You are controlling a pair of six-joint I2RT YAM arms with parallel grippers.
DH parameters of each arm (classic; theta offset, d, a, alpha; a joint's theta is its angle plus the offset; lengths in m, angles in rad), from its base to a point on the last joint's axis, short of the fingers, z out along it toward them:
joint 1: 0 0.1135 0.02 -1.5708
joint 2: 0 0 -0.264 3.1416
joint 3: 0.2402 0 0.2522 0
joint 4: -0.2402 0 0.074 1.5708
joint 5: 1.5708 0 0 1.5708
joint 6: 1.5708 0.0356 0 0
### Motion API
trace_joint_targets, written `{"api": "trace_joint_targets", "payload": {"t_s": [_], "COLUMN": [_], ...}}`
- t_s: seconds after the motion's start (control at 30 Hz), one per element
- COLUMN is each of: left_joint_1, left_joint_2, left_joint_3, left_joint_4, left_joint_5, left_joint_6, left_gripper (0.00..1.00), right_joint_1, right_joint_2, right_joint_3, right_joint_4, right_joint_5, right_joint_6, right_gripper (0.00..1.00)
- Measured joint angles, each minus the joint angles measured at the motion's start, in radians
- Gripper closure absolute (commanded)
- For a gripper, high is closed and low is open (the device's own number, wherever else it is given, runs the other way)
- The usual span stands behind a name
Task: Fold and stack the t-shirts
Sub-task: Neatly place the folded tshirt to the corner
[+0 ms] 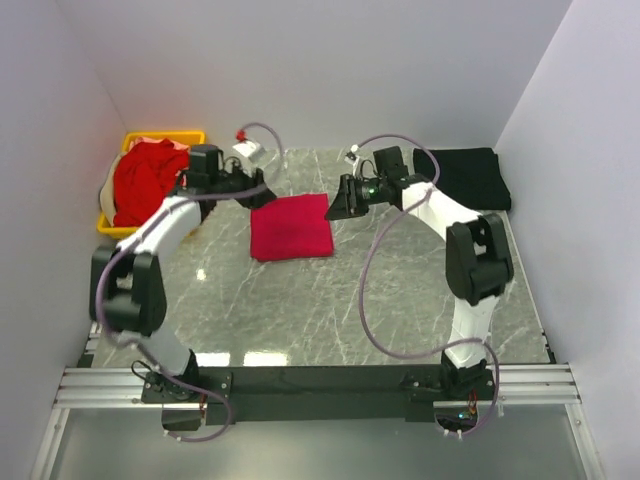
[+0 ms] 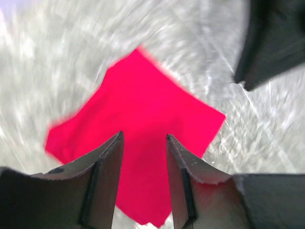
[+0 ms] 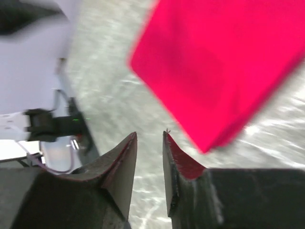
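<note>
Yellow basket (image 1: 190, 136) holds crumpled red t-shirts (image 1: 145, 185); folded red t-shirt (image 1: 290, 227) on table (image 1: 300, 310).

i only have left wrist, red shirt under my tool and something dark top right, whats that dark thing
observer: that's the right tool, open, at the far right corner of the folded red shirt, across from your left tool.
operator: any other shirt already folded
observer: yes, a black shirt lies folded flat at the far right corner of the table.
operator: anything left to fold
observer: crumpled red shirts are heaped in a yellow basket at the far left.
</note>
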Motion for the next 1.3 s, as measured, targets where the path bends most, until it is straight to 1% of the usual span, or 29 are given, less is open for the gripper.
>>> {"api": "trace_joint_targets", "payload": {"t_s": [0.07, 0.13, 0.2, 0.23, 0.27, 0.37, 0.43, 0.5, 0.57, 0.63, 0.7, 0.8, 0.87, 1.0, 1.1, 1.2, 1.3], "left_joint_1": [-0.078, -0.164, -0.218, -0.225, -0.216, -0.139, -0.079, -0.048, -0.042, -0.050, -0.056, -0.049, -0.021, 0.027, 0.051, 0.063, 0.072], "left_joint_2": [-0.095, -0.145, -0.146, -0.130, -0.107, -0.013, 0.066, 0.108, 0.138, 0.174, 0.224, 0.309, 0.348, 0.362, 0.361, 0.338, 0.280], "left_joint_3": [-0.043, -0.090, -0.126, -0.134, -0.133, -0.091, -0.070, -0.090, -0.140, -0.174, -0.198, -0.241, -0.250, -0.247, -0.227, -0.209, -0.206], "left_joint_4": [0.005, 0.012, 0.007, -0.013, -0.031, -0.071, -0.038, 0.011, 0.073, 0.113, 0.149, 0.195, 0.216, 0.194, 0.111, -0.009, -0.101], "left_joint_5": [-0.042, -0.099, -0.113, -0.108, -0.094, 0.035, 0.131, 0.190, 0.241, 0.285, 0.315, 0.328, 0.386, 0.426, 0.436, 0.441, 0.437], "left_joint_6": [0.116, 0.214, 0.270, 0.277, 0.267, 0.154, 0.016, -0.105, -0.220, -0.301, -0.369, -0.449, -0.500, -0.525, -0.482, -0.363, -0.267], "left_gripper": [0.57, 0.57, 0.59, 0.59, 0.64, 0.69, 0.68, 0.67, 0.68, 0.69, 0.70, 0.70, 0.70, 0.70, 0.70, 0.68, 0.66], "right_joint_1": [0.006, 0.012, 0.021, 0.023, 0.026, 0.033, 0.036, 0.046, 0.065, 0.089, 0.107, 0.125, 0.117, 0.088, 0.057, 0.039, 0.031], "right_joint_2": [-0.059, -0.074, -0.052, -0.031, -0.007, 0.055, 0.084, 0.108, 0.140, 0.175, 0.219, 0.292, 0.335, 0.326, 0.312, 0.283, 0.226], "right_joint_3": [-0.046, -0.084, -0.121, -0.133, -0.140, -0.140, -0.128, -0.111, -0.100, -0.098, -0.098, -0.099, -0.100, -0.098, -0.094, -0.083, -0.080], "right_joint_4": [0.049, 0.111, 0.158, 0.175, 0.189, 0.260, 0.316, 0.367, 0.438, 0.502, 0.523, 0.499, 0.463, 0.419, 0.331, 0.231, 0.149], "right_joint_5": [-0.040, -0.083, -0.114, -0.122, -0.127, -0.138, -0.152, -0.162, -0.170, -0.183, -0.183, -0.177, -0.189, -0.193, -0.194, -0.185, -0.166], "right_joint_6": [0.038, 0.080, 0.126, 0.151, 0.175, 0.267, 0.335, 0.395, 0.457, 0.513, 0.542, 0.536, 0.529, 0.497, 0.444, 0.358, 0.279], "right_gripper": [0.67, 0.72, 0.72, 0.72, 0.71, 0.70, 0.70, 0.70, 0.70, 0.70, 0.71, 0.71, 0.71, 0.70, 0.72, 0.72, 0.72]}}
